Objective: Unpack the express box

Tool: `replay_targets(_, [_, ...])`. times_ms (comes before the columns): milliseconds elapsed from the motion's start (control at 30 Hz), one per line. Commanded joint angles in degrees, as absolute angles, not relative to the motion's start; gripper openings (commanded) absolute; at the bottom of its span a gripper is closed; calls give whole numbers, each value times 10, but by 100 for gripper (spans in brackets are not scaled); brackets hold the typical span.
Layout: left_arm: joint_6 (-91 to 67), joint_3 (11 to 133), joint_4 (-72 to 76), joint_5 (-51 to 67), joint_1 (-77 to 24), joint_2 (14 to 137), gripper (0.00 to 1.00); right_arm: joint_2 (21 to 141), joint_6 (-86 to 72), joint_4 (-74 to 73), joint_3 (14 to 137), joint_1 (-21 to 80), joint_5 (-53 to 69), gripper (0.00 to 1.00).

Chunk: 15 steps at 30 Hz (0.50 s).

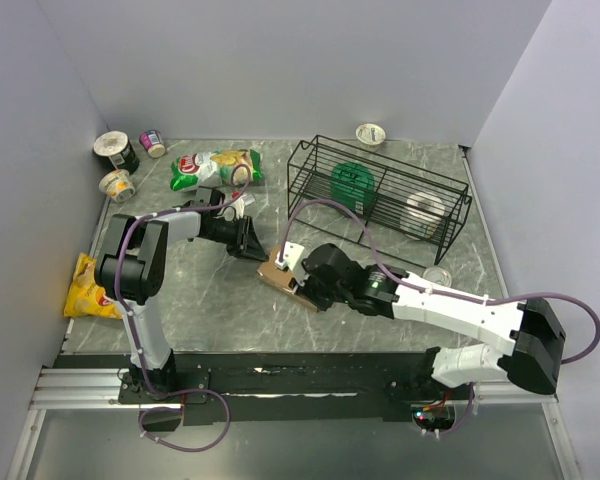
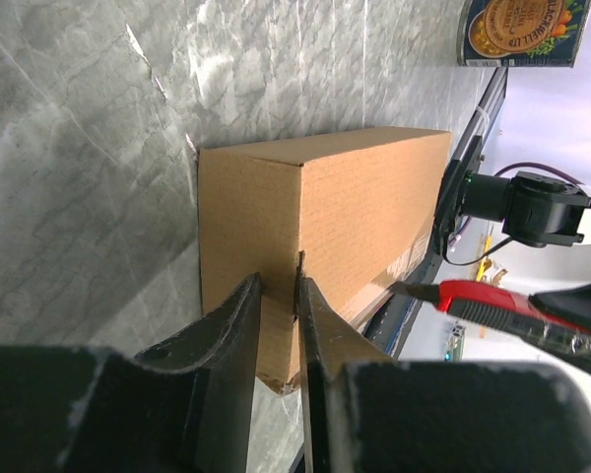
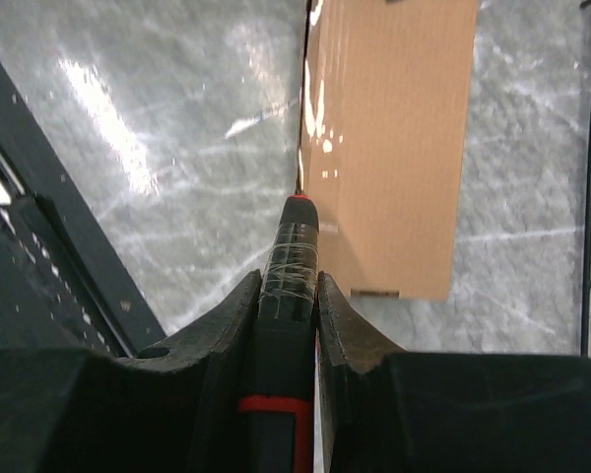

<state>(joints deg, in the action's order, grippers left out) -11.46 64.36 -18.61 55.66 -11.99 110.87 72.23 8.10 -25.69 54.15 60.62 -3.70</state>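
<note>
Risk is to be watched at the seam. The tip of the black-and-red-handled cutting tool point(image 3: 297, 212) is set at the long edge of the small flat brown cardboard express box point(image 3: 394, 148). If it is pressed at a slant, it could be skidded off the cardboard onto the grey marbled table top point(image 1: 210, 300) instead of parting the seam. The express box could also be shoved or swung round, since it is judged to be anchored only by a thin pinch at one end. With too deep a push, whatever is packed inside might be scored; that cannot be checked, as the inside is hidden.

Now the grippers. The right gripper point(image 3: 288, 286) is seen clenched tight on the cutting tool's handle, which is run straight out between the fingers. The left gripper point(image 2: 281, 291) is drawn almost together, and a thin cardboard edge at the box's near corner appears to be nipped between its fingers, with only a sliver of gap shown.

The express box is found lying flat on the table top near the middle, flaps not yet opened. It is placed between the two grippers and near the near-left corner of the black wire basket point(image 1: 384, 190).
</note>
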Motion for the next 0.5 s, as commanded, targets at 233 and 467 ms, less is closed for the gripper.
replay_targets(233, [-60,646,-180,432,-120,1149,22,661,84,-373,521,586,16,0])
replay_targets(467, [-56,650,-182,427,-120,1153,21,626,97,-427,514,571,33,0])
